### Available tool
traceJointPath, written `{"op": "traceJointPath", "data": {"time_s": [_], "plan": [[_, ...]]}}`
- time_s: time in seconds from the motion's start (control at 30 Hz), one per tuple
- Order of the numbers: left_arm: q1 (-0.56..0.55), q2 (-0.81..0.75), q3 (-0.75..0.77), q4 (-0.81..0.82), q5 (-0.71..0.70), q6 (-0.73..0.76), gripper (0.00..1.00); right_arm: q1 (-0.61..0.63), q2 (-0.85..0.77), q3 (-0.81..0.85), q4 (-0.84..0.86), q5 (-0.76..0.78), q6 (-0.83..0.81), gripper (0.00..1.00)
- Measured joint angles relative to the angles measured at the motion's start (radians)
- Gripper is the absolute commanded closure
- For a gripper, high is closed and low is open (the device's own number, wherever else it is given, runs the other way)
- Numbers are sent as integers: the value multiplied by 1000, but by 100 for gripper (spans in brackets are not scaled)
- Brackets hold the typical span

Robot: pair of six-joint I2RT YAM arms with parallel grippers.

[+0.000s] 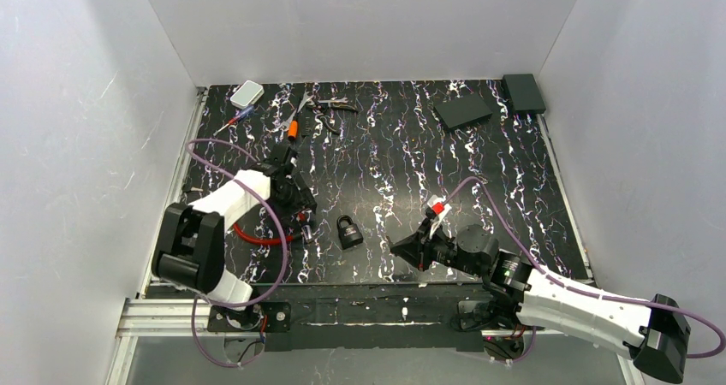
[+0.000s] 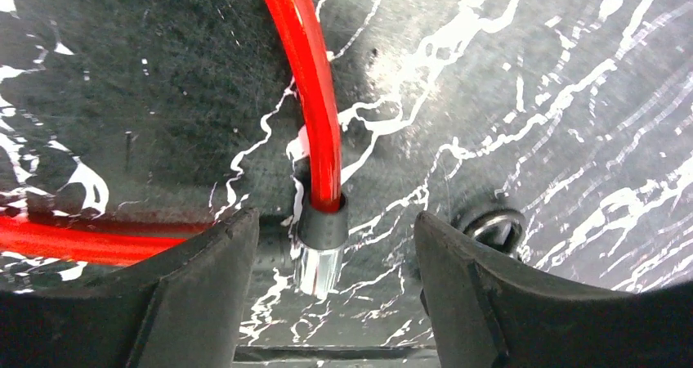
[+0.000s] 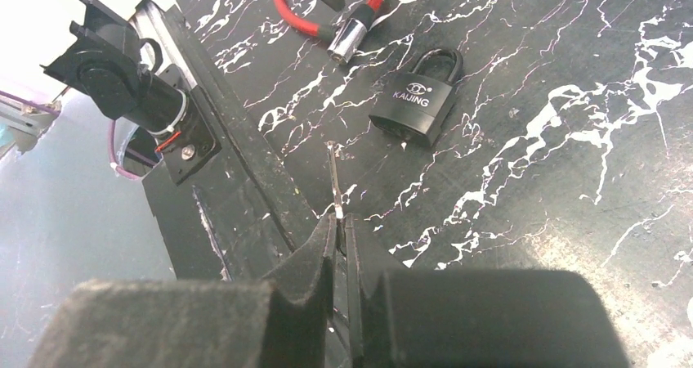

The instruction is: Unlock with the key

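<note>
red cable [image 2: 315, 98] ends in a metal tip [image 2: 319, 266] between the spread left jaws, touching neither. padlock [image 3: 417, 106] lies on the marbled table [image 3: 572, 180] near that tip; right jaws pinch the key [image 3: 335, 176], short of the padlock.

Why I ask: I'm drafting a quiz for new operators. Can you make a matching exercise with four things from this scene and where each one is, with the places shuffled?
Things:
1. padlock
2. key
3. red cable's metal end
4. white box

Places:
A. inside the open left claw, not gripped
B. at the far left corner of the table
C. pinched in the shut right claw
D. lying free on the table between the two claws

Pairs: 1-D, 2-C, 3-A, 4-B.
</note>
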State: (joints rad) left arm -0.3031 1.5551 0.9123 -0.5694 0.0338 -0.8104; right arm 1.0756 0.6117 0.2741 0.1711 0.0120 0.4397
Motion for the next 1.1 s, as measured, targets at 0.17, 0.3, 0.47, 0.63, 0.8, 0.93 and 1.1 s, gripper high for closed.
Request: {"op": "traceJointPath", "data": {"time_s": [0.17, 0.3, 0.47, 0.63, 0.8, 0.93, 1.1], "plan": [[-5, -113, -4, -11, -16, 102, 32, 0, 11, 0, 14, -4, 3, 99], [-28, -127, -5, -26, -53, 152, 36, 0, 58, 13, 24, -24, 3, 99], [-74, -80, -5, -41, -98, 135, 38, 0, 135, 29, 53, -46, 6, 99], [-111, -9, -5, -41, -133, 100, 41, 0, 181, 42, 67, -59, 15, 99], [-113, 35, -3, -29, -155, 83, 49, 0, 182, 45, 67, -65, 26, 99], [-114, 45, 2, -32, -166, 75, 57, 0, 173, 45, 66, -64, 29, 99], [-122, 56, 12, -31, -179, 69, 89, 0, 169, 45, 67, -63, 28, 99]]}}
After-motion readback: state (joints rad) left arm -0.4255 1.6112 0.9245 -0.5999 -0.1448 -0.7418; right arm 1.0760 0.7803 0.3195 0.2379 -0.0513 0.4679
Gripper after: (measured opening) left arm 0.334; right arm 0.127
